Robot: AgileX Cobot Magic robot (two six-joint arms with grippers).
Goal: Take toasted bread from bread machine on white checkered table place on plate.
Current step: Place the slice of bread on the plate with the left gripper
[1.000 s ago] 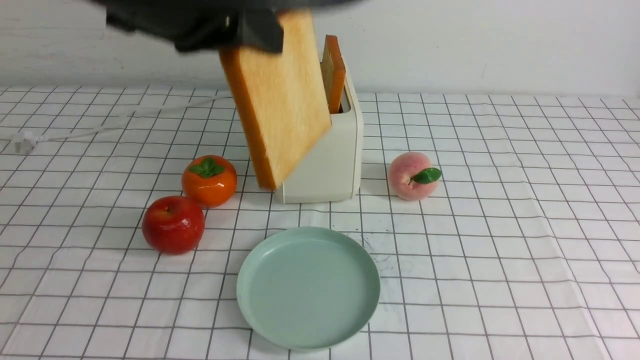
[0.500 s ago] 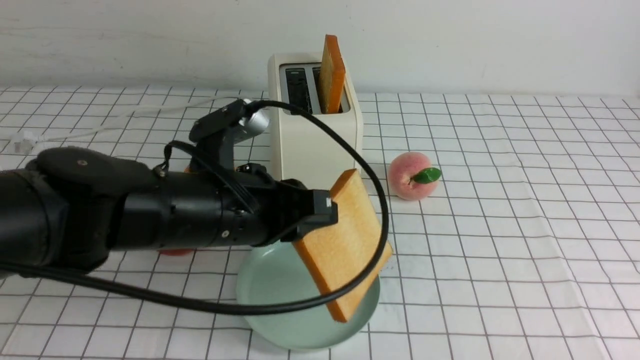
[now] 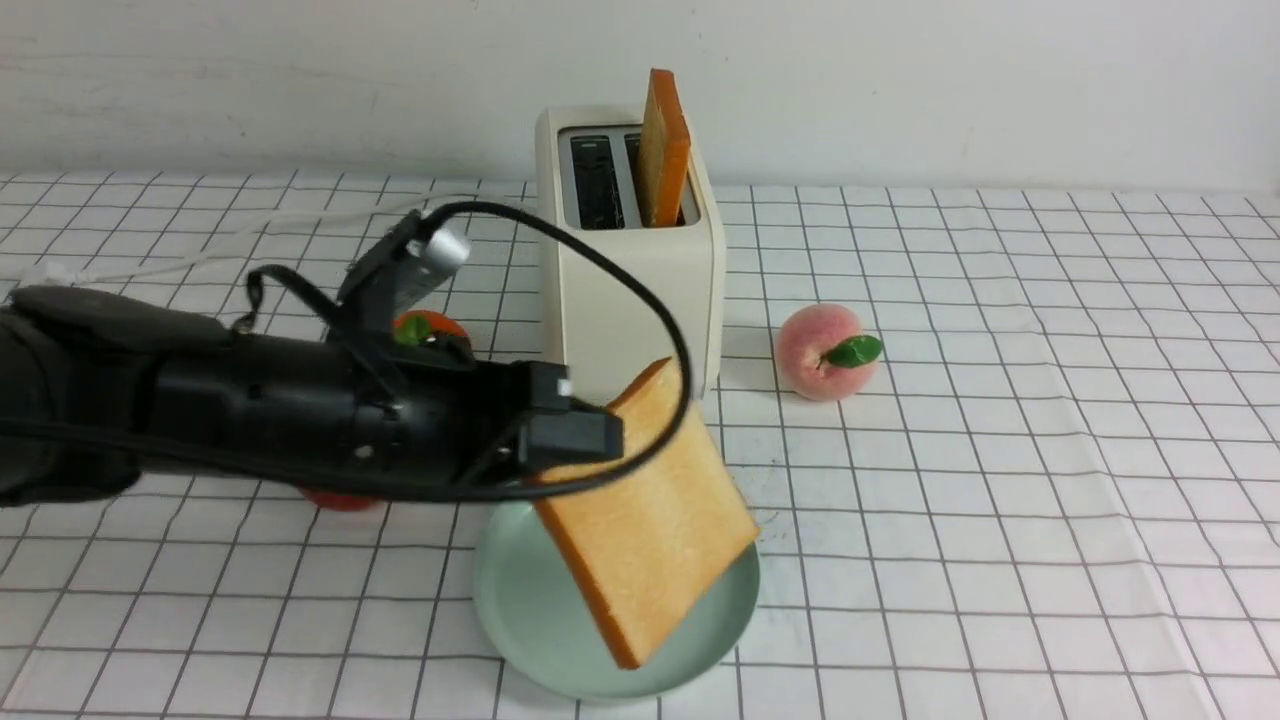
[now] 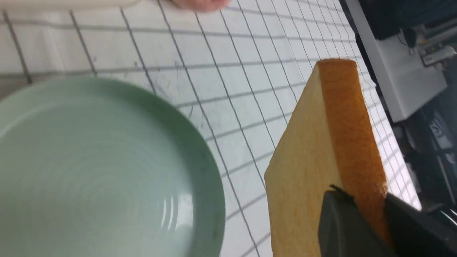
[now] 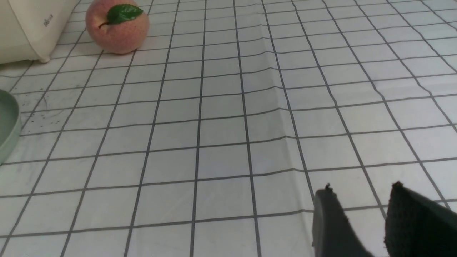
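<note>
On the white checkered table [image 3: 1000, 500], the bread machine [image 3: 640, 290] stands behind the plate [image 3: 520, 610], with one toast slice [image 3: 662, 150] upright in its right slot. The other slice [image 3: 650, 510], golden-faced with orange-brown crust, hangs tilted above the plate's right half, one corner pointing down toward the near rim. The left gripper [image 3: 575, 440] clamps its upper edge, while the right gripper [image 5: 361, 189] hovers low over the table, jaws parted.
</note>
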